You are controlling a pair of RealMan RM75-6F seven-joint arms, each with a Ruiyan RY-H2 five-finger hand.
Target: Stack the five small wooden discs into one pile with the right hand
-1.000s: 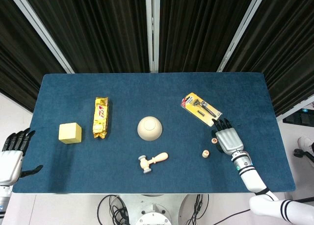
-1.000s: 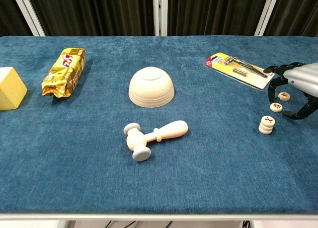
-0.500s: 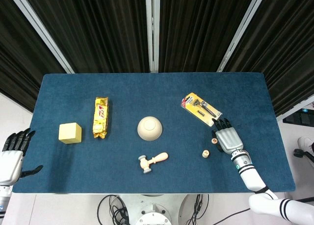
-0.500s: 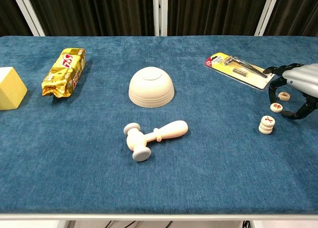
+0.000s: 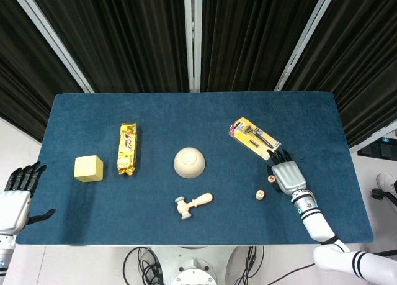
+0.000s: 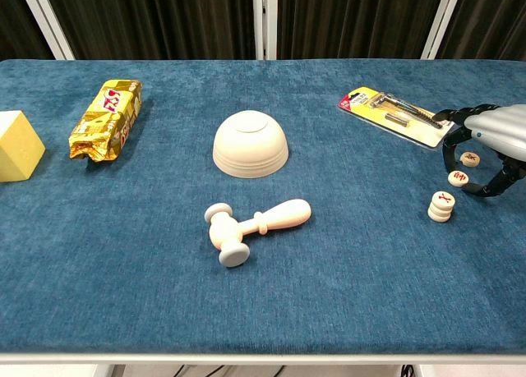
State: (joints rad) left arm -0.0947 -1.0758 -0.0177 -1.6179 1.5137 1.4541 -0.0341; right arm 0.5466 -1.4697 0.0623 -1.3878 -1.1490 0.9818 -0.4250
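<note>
- We see a pile point(image 6: 441, 206) of wooden discs near the right edge of the counter point(image 6: 329, 295); it looks like three discs, though the count is hard to be sure of.
- Two loose discs lie flat just beyond the pile: a near disc point(image 6: 459, 178) and a far disc point(image 6: 470, 158), close together but apart.
- Our right hand point(image 6: 493, 143) hovers over the loose pair, fingers curled down around them. It has the near disc between thumb and finger; we cannot tell whether a fingertip touches it.
- From the head view the right hand point(image 5: 285, 175) hides most of the loose discs; the pile point(image 5: 260, 195) shows just beside it.
- Left hand point(image 5: 17, 192) hangs off the counter's left edge, fingers spread, holding nothing.
- Our judgement: past halfway. Two discs are left to lift onto the pile, and the near one looks the likely next pick.
</note>
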